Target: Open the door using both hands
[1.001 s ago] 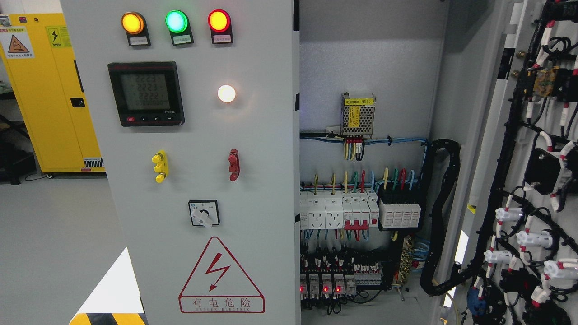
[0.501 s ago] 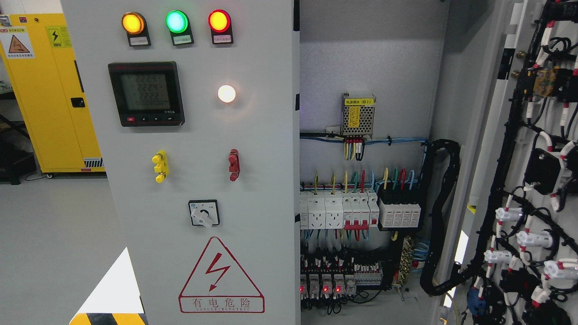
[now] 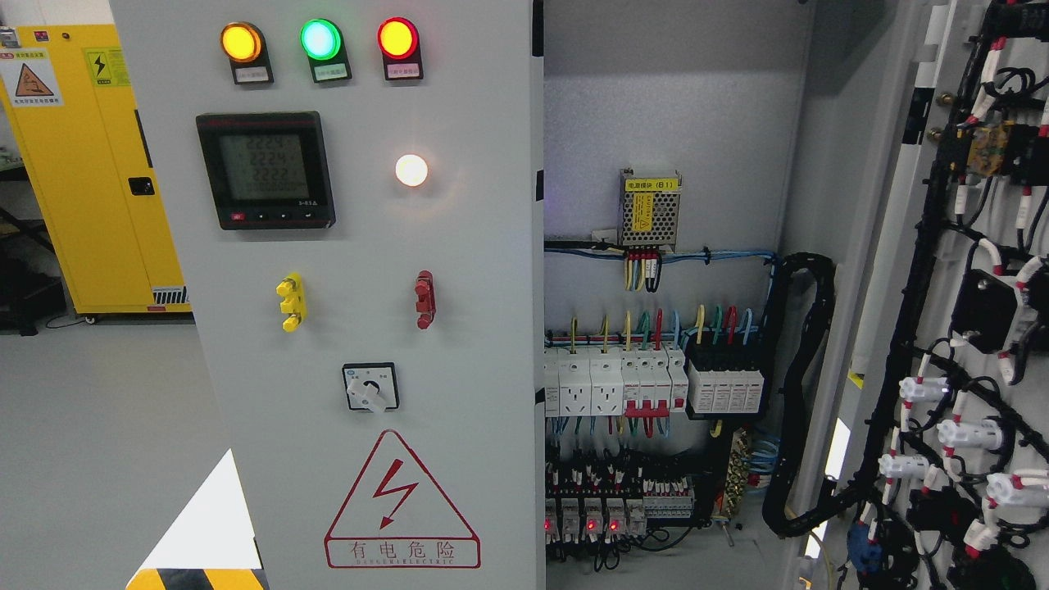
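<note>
Right door (image 3: 967, 246) standing open beside the wiring bay (image 3: 656, 369): stiff, heavy steel; gripping its edge advised. No robot hand showing.

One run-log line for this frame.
right grey cabinet door: swung open | left grey panel door: closed | wiring bay: exposed | hands: not in view

On the closed door (image 3: 459, 246), you can read 有电危险 on the warning sign (image 3: 401, 504); the meter (image 3: 265, 170) shows 2224. The power supply label (image 3: 652, 185) ends in (B1).
</note>
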You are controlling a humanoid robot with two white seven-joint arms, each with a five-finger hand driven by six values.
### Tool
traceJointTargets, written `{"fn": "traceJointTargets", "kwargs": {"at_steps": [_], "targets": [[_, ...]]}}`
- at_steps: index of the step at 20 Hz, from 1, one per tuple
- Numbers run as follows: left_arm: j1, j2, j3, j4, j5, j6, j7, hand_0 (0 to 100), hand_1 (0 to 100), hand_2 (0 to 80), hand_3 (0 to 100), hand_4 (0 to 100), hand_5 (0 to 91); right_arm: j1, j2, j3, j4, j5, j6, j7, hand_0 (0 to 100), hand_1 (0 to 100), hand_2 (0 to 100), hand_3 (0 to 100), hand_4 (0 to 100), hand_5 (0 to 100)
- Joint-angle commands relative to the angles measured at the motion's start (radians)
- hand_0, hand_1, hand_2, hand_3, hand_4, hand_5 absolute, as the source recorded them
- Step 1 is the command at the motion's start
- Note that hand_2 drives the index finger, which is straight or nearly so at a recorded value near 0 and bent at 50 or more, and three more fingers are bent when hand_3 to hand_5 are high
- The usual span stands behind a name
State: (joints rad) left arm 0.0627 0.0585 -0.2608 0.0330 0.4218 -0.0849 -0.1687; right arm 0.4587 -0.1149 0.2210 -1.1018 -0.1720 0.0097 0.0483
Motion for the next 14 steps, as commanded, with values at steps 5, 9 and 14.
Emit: {"fn": "traceJointTargets", "kwargs": {"at_steps": [5, 9, 14], "targets": [[-0.001, -0.008, -0.009, 0.011, 0.008, -0.036, 0.003, 34, 14, 0.0, 0, 0, 0.0, 0.129, -0.049, 0.054, -0.901, -0.001, -0.043, -0.001, 21, 6, 0, 0, 0, 0], [-0.003, -0.009, -0.009, 0.010, 0.006, -0.036, 0.001, 35, 14, 0.0, 0, 0, 0.0, 0.117, -0.055, 0.070, -0.943, -0.001, -0.204, -0.001, 21, 6, 0, 0, 0, 0], [-0.003, -0.008, -0.009, 0.011, 0.006, -0.036, -0.002, 35, 15, 0.0, 0, 0, 0.0, 0.086, -0.054, 0.113, -0.987, -0.003, -0.342, -0.001, 21, 6, 0, 0, 0, 0]]}}
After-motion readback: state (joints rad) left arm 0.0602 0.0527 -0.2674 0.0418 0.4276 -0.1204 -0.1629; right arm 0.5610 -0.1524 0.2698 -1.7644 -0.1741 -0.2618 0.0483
